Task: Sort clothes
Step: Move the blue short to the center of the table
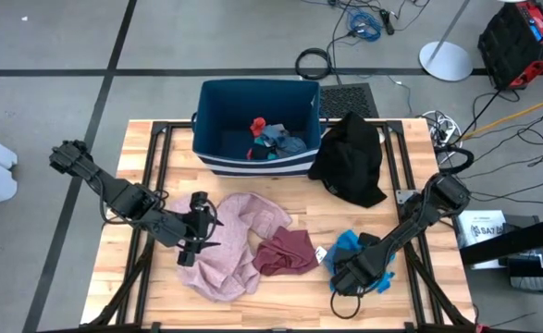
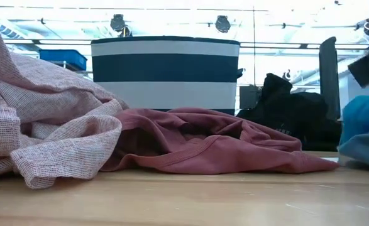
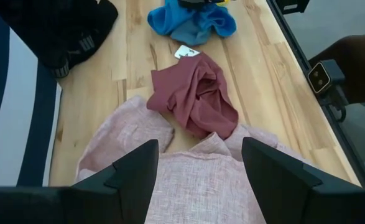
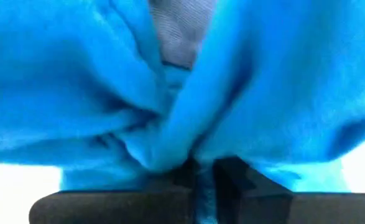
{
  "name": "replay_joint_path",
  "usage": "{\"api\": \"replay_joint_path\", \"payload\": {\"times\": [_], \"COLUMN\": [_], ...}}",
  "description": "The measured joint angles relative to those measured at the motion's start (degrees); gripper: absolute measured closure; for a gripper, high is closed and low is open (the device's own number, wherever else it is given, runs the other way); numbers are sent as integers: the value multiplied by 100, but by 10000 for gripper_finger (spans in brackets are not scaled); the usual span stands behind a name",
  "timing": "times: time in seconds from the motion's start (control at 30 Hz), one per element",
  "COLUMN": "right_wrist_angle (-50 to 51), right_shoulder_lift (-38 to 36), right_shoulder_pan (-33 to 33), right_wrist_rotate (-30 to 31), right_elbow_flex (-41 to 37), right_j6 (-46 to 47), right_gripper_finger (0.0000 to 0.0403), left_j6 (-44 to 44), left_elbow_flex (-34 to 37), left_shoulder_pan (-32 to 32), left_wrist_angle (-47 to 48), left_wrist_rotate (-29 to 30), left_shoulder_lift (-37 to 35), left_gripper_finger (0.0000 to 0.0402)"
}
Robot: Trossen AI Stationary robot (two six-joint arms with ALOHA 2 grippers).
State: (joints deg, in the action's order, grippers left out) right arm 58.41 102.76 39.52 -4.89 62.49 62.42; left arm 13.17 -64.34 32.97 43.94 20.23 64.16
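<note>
A pale pink garment (image 1: 229, 248) lies crumpled on the table's near left, with a maroon garment (image 1: 285, 252) against its right side. A bright blue garment (image 1: 347, 243) lies further right. A black garment (image 1: 350, 159) lies at the far right beside the dark blue striped bin (image 1: 208, 125), which holds red, teal and grey socks (image 1: 271, 139). My left gripper (image 3: 201, 177) is open well above the pink garment (image 3: 188, 186), with no cloth between its fingers. My right gripper (image 4: 206, 169) is shut on the blue garment (image 4: 170, 93). My right gripper pinches a bunched fold of the bright blue garment (image 4: 170, 152) between its two fingers, with several layers gathered. The fingers come slanting down from the table's right. The rest of the garment (image 2: 362, 129) lies slack around the gripper, low at the table.
The bin stands at the table's far middle. A white tag (image 3: 185, 52) lies between the maroon and blue garments. Bare wood (image 1: 280, 199) shows between the bin and the garments. Black frame rails (image 1: 151, 166) run along the table's sides.
</note>
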Motion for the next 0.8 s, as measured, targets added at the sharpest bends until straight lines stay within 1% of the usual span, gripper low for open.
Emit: {"api": "replay_joint_path", "payload": {"times": [0.07, 0.13, 0.23, 0.27, 0.37, 0.4, 0.43, 0.53, 0.6, 0.63, 0.7, 0.8], "right_wrist_angle": [556, 1358, 2823, 3164, 3043, 3062, 3153, 3094, 2955, 2812, 2512, 2148], "right_shoulder_lift": [-178, -438, -694, -785, -1146, -1218, -1272, -1440, -1490, -1513, -1536, -1513], "right_shoulder_pan": [-42, -58, 55, 114, 311, 363, 405, 552, 538, 496, 317, -51], "right_wrist_rotate": [48, 53, 52, 33, 62, 242, 548, 1999, 3027, 3419, 3878, 4111], "right_elbow_flex": [224, 613, 1299, 1549, 1973, 2091, 2218, 2386, 2423, 2425, 2425, 2381], "right_j6": [-21, -25, 319, 505, 788, 964, 1186, 1339, 1387, 1350, 1048, 562], "right_gripper_finger": [389, 395, 397, 398, 399, 400, 400, 401, 401, 401, 401, 402], "left_j6": [2, 11, 138, 142, 146, 143, 111, -40, -119, -141, -149, -107], "left_elbow_flex": [0, 0, 0, 0, 0, 0, 1, 2, 2, 2, 2, 2], "left_shoulder_pan": [0, 0, 0, 0, 4, 4, 4, 2, -11, -11, -13, -11], "left_wrist_angle": [0, -1, 2, 2, 3, 4, 7, 4, 0, 1, 2, -2], "left_wrist_rotate": [0, -2, 0, 0, 0, 0, 1, 10, 81, 107, 111, 111], "left_shoulder_lift": [0, 0, 0, 0, 0, 0, 0, 0, 0, 0, 0, 0], "left_gripper_finger": [159, 159, 159, 159, 159, 159, 159, 159, 159, 159, 159, 159]}}
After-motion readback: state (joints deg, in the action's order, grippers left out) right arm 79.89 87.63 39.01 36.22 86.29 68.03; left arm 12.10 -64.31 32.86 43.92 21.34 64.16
